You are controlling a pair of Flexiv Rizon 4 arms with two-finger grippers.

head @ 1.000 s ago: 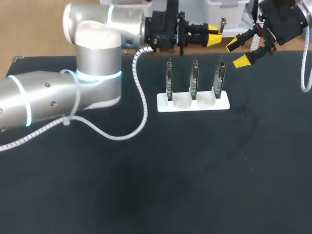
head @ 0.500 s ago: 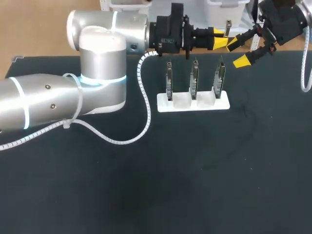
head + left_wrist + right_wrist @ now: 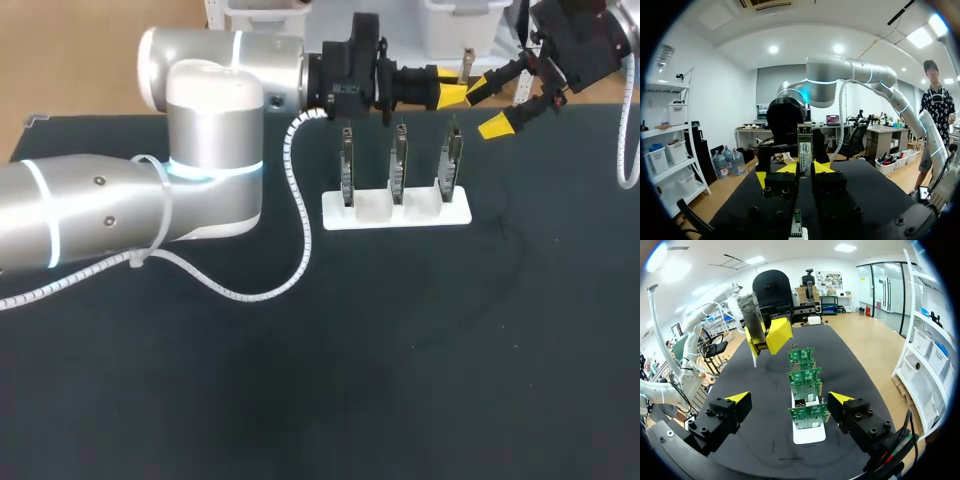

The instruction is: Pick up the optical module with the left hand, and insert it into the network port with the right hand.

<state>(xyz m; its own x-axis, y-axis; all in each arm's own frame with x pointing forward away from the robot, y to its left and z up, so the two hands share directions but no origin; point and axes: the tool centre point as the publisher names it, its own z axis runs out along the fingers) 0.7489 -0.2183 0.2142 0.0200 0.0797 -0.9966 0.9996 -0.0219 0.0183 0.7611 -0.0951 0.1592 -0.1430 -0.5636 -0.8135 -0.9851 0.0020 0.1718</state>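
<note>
My left gripper [image 3: 452, 93] reaches across the table's back edge and is shut on the optical module [image 3: 466, 62], a thin metal bar that stands up out of its yellow tips. In the left wrist view the module [image 3: 804, 146] sits upright between the fingers of that gripper [image 3: 797, 172]. My right gripper [image 3: 490, 107] hangs open at the back right, its upper fingertip just beside the left one's tips. From the right wrist, the left gripper [image 3: 771, 333] with the module [image 3: 754, 359] lies ahead of the open right gripper [image 3: 789, 398], above the port boards [image 3: 807, 384].
A white stand [image 3: 397, 210] at the table's back middle holds three upright circuit boards [image 3: 399, 160] with network ports, right below both grippers. The left arm's white cable [image 3: 295, 215] loops down over the dark mat [image 3: 400, 350] left of the stand.
The left arm has carried the module to the right, up to the right gripper's fingers. The right arm and the stand have stayed where they were.
</note>
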